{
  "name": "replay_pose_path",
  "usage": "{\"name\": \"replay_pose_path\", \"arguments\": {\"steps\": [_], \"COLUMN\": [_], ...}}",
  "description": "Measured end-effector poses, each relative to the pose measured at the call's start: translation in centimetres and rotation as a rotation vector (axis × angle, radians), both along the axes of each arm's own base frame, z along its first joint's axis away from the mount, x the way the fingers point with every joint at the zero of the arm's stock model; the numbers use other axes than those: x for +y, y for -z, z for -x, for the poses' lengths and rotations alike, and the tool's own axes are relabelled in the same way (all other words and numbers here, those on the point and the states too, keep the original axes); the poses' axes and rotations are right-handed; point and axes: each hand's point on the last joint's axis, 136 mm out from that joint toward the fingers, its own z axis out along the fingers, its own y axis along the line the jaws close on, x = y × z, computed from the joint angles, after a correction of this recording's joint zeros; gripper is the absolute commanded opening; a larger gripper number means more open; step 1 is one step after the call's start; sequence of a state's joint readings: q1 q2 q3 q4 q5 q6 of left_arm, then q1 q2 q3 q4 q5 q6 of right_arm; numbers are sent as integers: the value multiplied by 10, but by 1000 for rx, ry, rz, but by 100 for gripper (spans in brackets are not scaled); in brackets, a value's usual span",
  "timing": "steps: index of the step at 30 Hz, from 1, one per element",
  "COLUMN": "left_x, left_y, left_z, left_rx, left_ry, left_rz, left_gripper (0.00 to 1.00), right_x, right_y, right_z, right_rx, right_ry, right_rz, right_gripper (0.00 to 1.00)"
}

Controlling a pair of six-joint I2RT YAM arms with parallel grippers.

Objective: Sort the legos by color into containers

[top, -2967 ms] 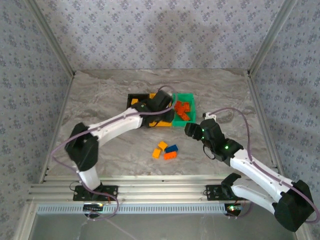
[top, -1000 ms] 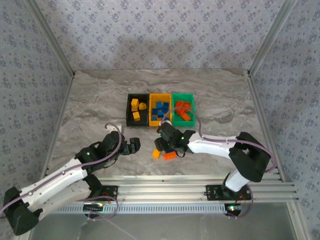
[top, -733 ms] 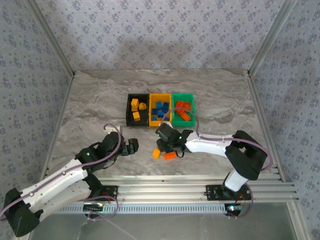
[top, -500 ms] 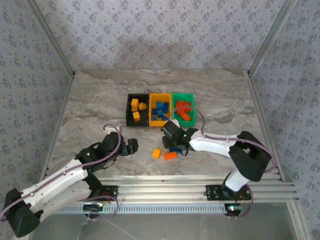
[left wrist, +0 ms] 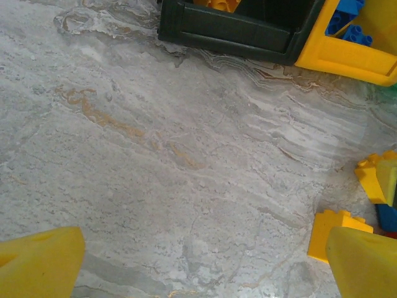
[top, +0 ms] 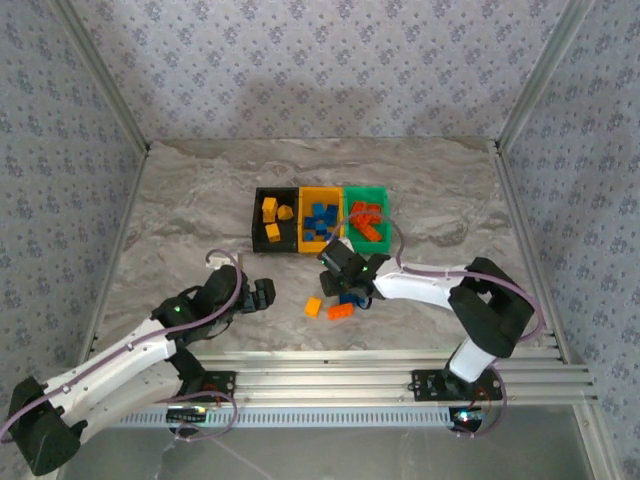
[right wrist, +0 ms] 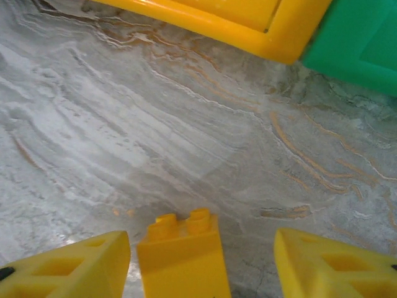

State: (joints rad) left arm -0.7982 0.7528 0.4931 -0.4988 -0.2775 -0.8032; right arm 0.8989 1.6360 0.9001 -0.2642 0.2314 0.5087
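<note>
Your yellow brick (right wrist: 183,261) cut off at bottom edge, yellow bin (right wrist: 248,22) and green bin (right wrist: 360,46) cropped at top, blue brick (top: 351,299) half hidden under right arm (top: 420,285).

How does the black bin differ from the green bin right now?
The black bin sits at the left end of the row, the green bin at the right end. The black bin holds about three yellow-orange bricks; the green bin holds several red-orange bricks. Both are open-topped, look the same size, and flank the yellow-orange bin, which holds blue bricks.
</note>
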Motion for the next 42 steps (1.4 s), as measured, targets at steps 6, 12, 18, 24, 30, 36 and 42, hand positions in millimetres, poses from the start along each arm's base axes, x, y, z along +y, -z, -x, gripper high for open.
{"name": "replay_pose_path", "arguments": {"steps": [6, 12, 18, 24, 30, 36, 42], "left_x": [2, 4, 7, 8, 10, 8, 11], "left_y": [1, 2, 1, 3, 5, 3, 3], "left_z": [0, 0, -1, 0, 2, 5, 9], "left_rx": [3, 4, -5, -1, 10, 10, 11], "left_ry": [-14, -27, -43, -47, -47, -36, -31], "left_rz": [5, 7, 7, 9, -2, 16, 23], "left_gripper": [100, 100, 100, 100, 100, 100, 100], "right_x": [0, 7, 27, 90, 144, 165, 162], "right_y": [11, 5, -40, -111, -133, -114, -98], "right_z": [2, 1, -9, -50, -106, -153, -172], "right_rx": [27, 13, -52, -168, -241, -268, -272], "right_ry": [-2, -15, -44, -102, -117, -75, -22], "right_rz": [11, -32, -144, -295, -348, -281, -215], "right_gripper": [38, 29, 29, 30, 30, 33, 55]}}
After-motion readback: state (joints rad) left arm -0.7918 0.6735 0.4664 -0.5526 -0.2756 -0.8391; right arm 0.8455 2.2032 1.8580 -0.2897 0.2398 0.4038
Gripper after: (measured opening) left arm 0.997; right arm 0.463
